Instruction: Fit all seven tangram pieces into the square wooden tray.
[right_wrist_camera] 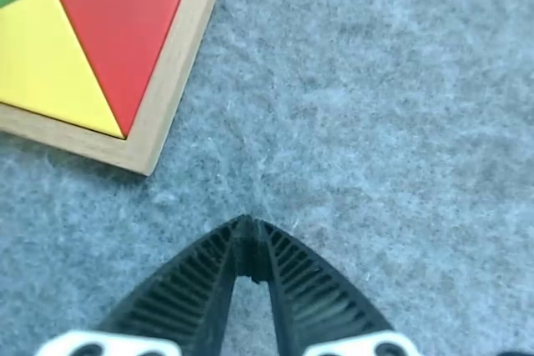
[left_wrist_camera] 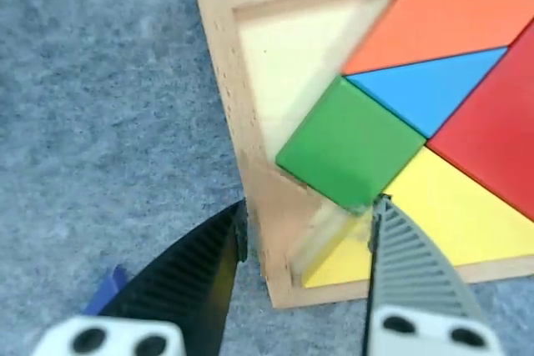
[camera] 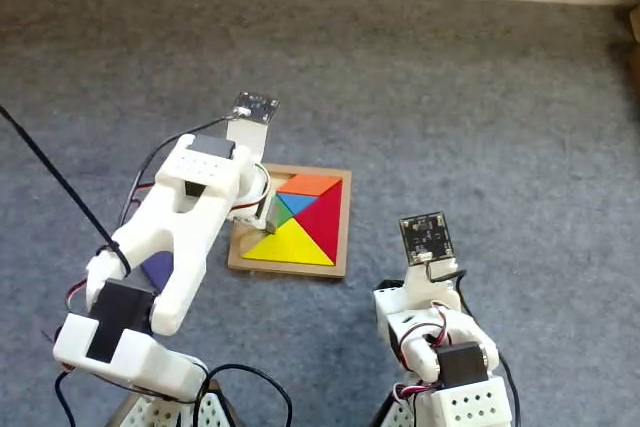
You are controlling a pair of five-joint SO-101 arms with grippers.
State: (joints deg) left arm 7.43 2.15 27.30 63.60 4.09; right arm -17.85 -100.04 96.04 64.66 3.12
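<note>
The left gripper point(left_wrist_camera: 310, 206) hangs over a corner of the square wooden tray point(left_wrist_camera: 221, 81), its jaws spread wide and holding nothing. Its black finger point(left_wrist_camera: 204, 260) is outside the tray wall, over the carpet point(camera: 450, 97). The grey finger point(left_wrist_camera: 409, 264) is inside, above the yellow triangle point(left_wrist_camera: 467, 214), with its tip at the edge of the green square point(left_wrist_camera: 350, 143). That square sits with one side flush against the blue triangle point(left_wrist_camera: 434, 93), with the orange parallelogram point(left_wrist_camera: 450, 10) and red triangle point(left_wrist_camera: 501, 131) beyond; whether it lies quite flat I cannot tell. A stretch of bare tray floor point(left_wrist_camera: 284, 56) runs along the wall on this arm's side.

The coming move probably turns on the dark blue piece point(camera: 157, 267). It lies on the carpet outside the tray, under the left arm, so it is on the black finger's outer side, away from the tray (a corner of it peeps out in the left wrist view). The arm covers most of it, so its long axis cannot be read.

The left arm is plainly nearer. The right gripper point(right_wrist_camera: 250, 227) is closed on nothing, over carpet off the tray's far corner.
</note>
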